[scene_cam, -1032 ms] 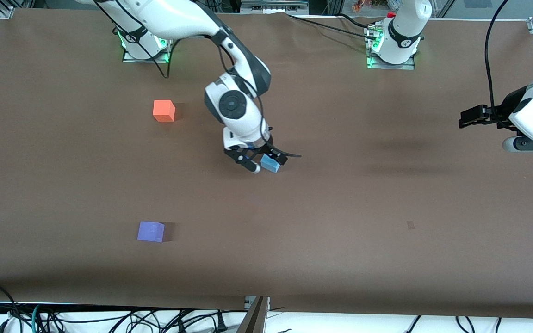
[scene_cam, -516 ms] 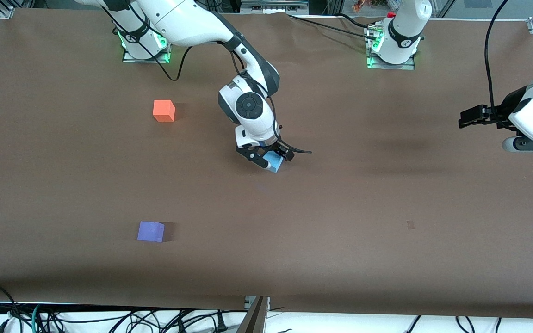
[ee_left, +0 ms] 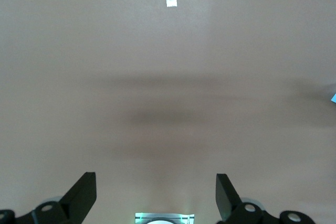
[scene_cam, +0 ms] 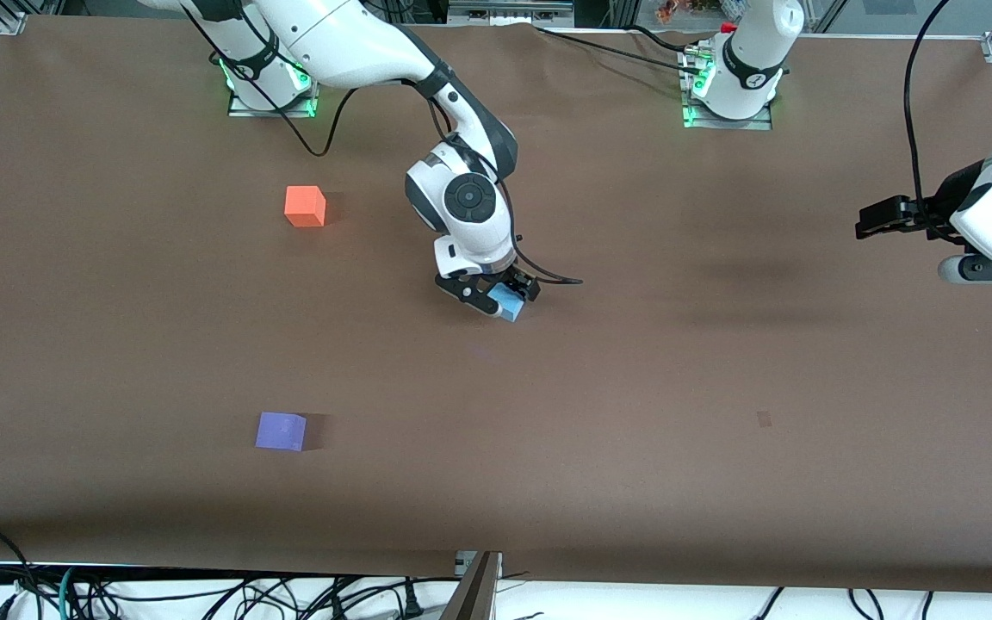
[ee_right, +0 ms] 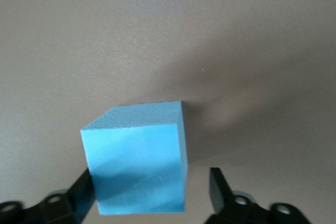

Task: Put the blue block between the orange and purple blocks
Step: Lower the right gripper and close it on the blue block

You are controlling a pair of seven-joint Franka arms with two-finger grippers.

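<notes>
1. Nearby, the brown table (scene_cam: 634, 387) carries only three cubes: the orange block (scene_cam: 305, 207), the purple block (scene_cam: 281, 430) nearer the front camera, and the blue block (scene_cam: 509, 303) toward the left arm's end from both.
2. Seen from the blue block, orange lies about ten o'clock in the front view, purple about eight; bare table lies between.
3. The right gripper (scene_cam: 496, 297) has dropped around the blue block since a second ago; its fingers (ee_right: 223, 184) stand apart, one touching, one with a gap.
4. The left gripper (ee_left: 156, 198) waits, fingers wide, holding nothing.
</notes>
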